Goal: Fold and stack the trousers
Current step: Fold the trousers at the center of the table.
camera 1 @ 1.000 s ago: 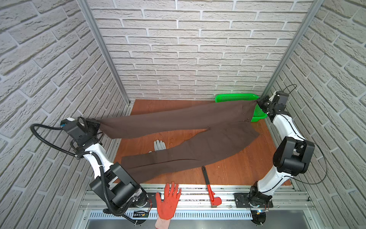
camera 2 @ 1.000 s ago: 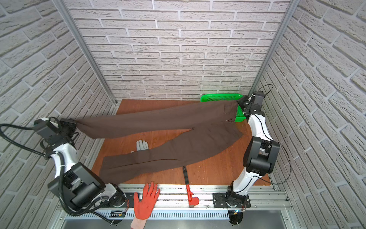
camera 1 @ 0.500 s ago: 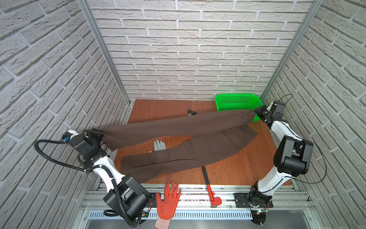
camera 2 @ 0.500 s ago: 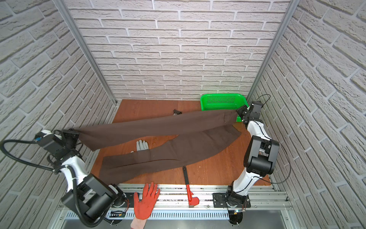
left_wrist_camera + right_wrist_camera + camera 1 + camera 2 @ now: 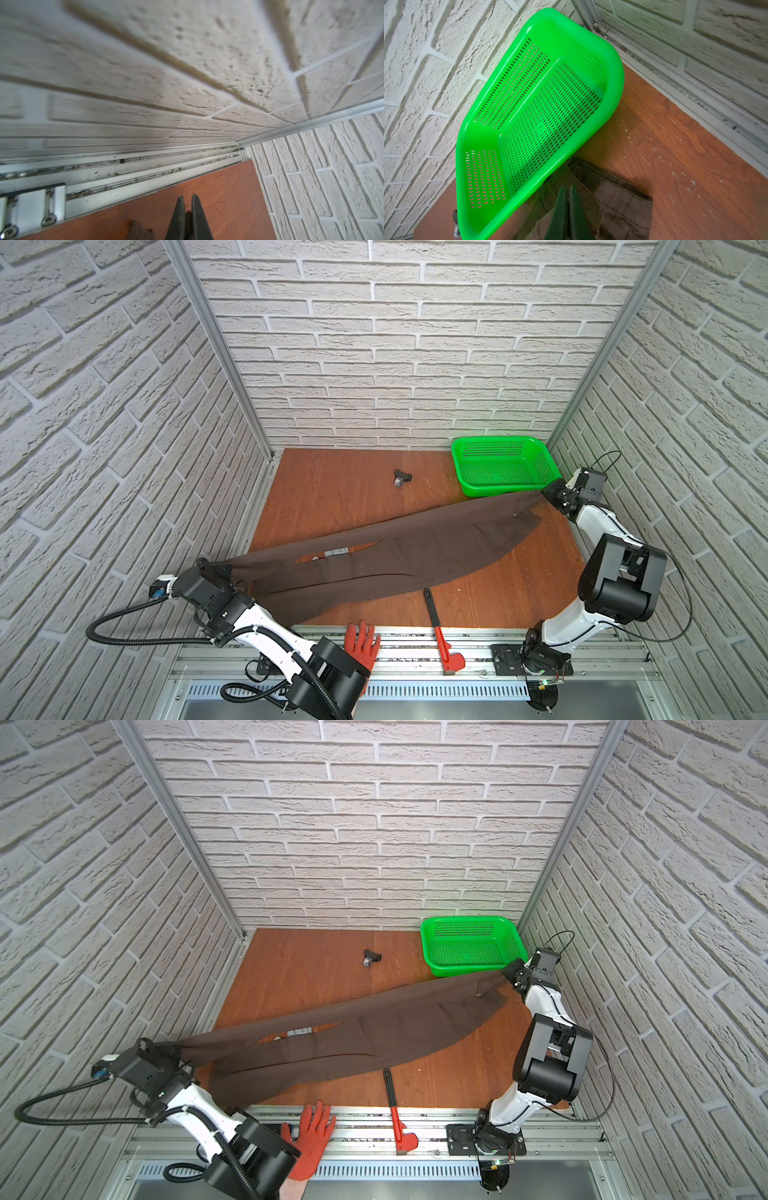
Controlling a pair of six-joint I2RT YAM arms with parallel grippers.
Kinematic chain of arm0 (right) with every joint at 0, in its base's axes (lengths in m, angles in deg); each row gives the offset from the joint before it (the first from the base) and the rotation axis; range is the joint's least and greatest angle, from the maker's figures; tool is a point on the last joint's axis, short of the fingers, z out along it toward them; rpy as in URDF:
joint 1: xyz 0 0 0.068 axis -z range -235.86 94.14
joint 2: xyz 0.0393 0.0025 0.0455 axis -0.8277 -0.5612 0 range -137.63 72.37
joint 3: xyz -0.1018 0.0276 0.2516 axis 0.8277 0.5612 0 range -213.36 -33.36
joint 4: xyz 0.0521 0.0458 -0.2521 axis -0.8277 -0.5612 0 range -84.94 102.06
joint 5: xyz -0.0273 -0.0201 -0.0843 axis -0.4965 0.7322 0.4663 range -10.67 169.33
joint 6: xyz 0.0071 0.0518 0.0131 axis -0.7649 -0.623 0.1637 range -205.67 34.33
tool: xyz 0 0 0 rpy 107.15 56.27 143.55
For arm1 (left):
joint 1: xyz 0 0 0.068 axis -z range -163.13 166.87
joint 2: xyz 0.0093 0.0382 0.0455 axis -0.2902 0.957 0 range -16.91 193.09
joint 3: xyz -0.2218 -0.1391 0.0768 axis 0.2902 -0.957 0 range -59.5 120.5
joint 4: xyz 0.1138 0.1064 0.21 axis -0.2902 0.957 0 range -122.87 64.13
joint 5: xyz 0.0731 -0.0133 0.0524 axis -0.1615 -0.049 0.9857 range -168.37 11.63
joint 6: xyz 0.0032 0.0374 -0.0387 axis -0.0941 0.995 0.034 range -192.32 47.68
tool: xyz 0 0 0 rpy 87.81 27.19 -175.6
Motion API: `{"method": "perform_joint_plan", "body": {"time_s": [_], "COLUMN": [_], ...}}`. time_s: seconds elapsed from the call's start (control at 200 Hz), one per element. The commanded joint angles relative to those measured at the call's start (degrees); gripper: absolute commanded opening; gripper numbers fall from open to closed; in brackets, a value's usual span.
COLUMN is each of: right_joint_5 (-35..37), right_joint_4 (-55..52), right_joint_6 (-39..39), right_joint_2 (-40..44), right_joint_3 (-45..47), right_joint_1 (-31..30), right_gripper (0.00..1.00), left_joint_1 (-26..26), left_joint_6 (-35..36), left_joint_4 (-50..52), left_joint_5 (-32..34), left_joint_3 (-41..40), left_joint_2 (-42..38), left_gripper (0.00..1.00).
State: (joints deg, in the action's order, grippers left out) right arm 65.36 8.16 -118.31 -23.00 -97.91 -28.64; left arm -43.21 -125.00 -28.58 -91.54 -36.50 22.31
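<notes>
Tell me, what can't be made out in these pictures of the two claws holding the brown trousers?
- Grey glove: in both top views the trousers cover all but a sliver.
- Small black object: too small to name in both top views.
- Left claw: in the left wrist view, the picture's edge cuts off most of the cloth it pinches.
- Right claw: blurred in the right wrist view, so exactly where it bites the cloth is unclear.

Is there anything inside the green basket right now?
No, in the right wrist view the green basket shows only its bare perforated floor and walls.
</notes>
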Motion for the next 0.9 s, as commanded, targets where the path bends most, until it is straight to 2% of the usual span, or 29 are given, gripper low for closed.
{"method": "perform_joint_plan", "body": {"time_s": [0.0,0.355,0.685,0.795,0.895], "right_joint_5": [4.4,8.2,13.0,13.7,13.4], "right_joint_4": [1.8,-1.4,-6.6,-7.3,-8.2], "right_joint_6": [1.8,3.1,4.3,4.6,4.9], "right_joint_2": [1.7,3.0,4.0,4.1,3.7], "right_joint_3": [1.7,6.0,6.8,6.3,5.4], "right_joint_1": [1.3,1.2,1.2,1.2,1.2], "right_gripper": [0.06,0.05,0.08,0.12,0.2], "left_joint_1": [-1.3,-1.5,-0.8,-0.5,-0.4], "left_joint_6": [0.6,6.5,7.8,8.1,8.2], "left_joint_4": [2.0,15.5,27.6,30.2,31.9], "left_joint_5": [5.4,10.9,17.4,18.8,19.6], "left_joint_3": [-1.4,3.4,5.5,6.1,6.5], "left_joint_2": [-1.3,-3.7,-7.4,-8.2,-8.9], "left_gripper": [0.0,0.0,0.0,0.0,0.0]}}
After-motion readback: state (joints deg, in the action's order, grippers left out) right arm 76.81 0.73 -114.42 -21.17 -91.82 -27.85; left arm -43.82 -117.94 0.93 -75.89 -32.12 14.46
